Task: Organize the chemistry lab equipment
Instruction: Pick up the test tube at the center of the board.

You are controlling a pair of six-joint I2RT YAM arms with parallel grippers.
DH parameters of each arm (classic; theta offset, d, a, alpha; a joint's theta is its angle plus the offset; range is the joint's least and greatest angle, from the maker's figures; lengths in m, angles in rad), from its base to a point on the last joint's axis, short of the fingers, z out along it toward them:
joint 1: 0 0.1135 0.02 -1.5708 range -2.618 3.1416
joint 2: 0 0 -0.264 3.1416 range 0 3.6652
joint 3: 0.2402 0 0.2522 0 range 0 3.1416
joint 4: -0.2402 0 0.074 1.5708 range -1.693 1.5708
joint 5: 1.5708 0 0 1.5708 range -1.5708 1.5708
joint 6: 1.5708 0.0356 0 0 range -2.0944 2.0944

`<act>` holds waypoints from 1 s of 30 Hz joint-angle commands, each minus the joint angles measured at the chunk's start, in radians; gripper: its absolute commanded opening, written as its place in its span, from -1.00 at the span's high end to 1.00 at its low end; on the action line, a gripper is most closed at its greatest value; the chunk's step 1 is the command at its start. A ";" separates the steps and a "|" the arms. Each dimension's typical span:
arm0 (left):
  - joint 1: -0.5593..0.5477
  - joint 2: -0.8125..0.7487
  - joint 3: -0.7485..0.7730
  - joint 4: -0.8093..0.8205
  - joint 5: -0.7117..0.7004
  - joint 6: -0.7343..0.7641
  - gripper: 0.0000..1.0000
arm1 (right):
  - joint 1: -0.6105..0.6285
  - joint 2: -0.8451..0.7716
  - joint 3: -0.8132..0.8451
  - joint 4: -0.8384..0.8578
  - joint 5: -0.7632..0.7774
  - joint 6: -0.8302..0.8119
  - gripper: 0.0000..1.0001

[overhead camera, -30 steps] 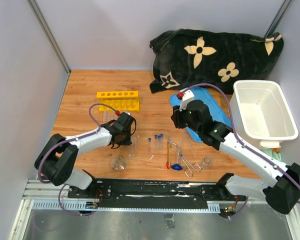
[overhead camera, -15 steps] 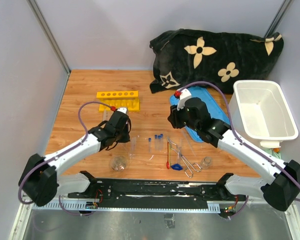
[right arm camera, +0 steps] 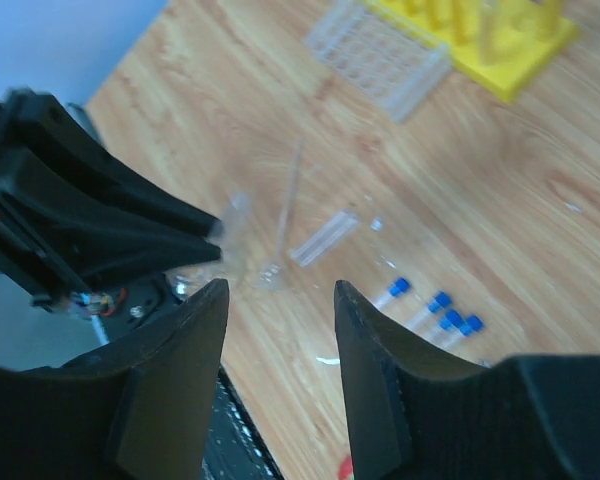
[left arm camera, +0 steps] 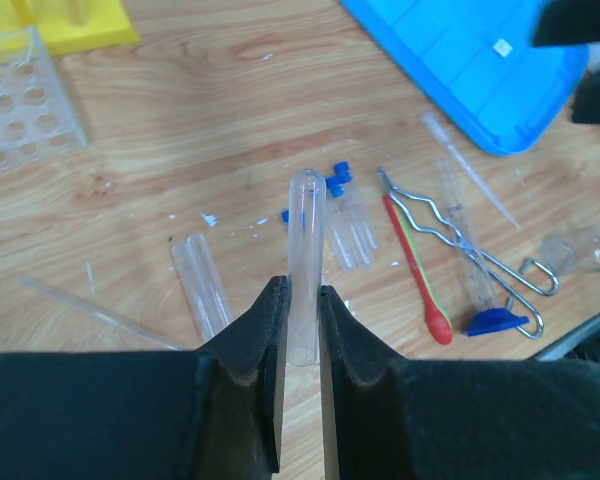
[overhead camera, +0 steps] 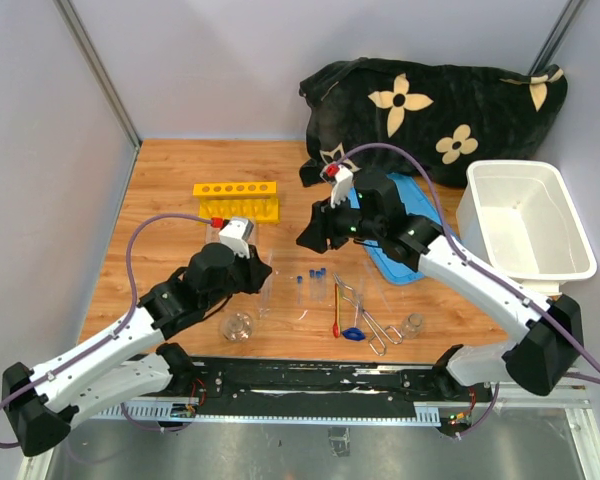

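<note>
Little of the sorting was seen to be done. A clear uncapped tube (left arm camera: 306, 235) was pinched between the nearly closed left fingers (left arm camera: 278, 308), lifted above the middle of the desk (overhead camera: 170, 170) and not yet set in the yellow rack (overhead camera: 235, 200) at the far left. The right fingers (right arm camera: 212, 310) were held about half open, empty. Blue-capped tubes (overhead camera: 310, 280), tongs (overhead camera: 368, 318), a red-handled spatula (overhead camera: 336, 315) and a small flask (overhead camera: 238, 325) were left scattered along the near side.
</note>
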 commanded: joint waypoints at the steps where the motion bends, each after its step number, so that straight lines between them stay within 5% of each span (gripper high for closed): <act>1: -0.089 -0.028 0.024 0.038 -0.083 0.055 0.77 | 0.001 0.090 0.109 0.029 -0.252 0.061 0.03; 30: -0.203 0.009 0.092 0.080 -0.190 0.113 0.76 | 0.024 0.210 0.152 0.062 -0.333 0.087 0.22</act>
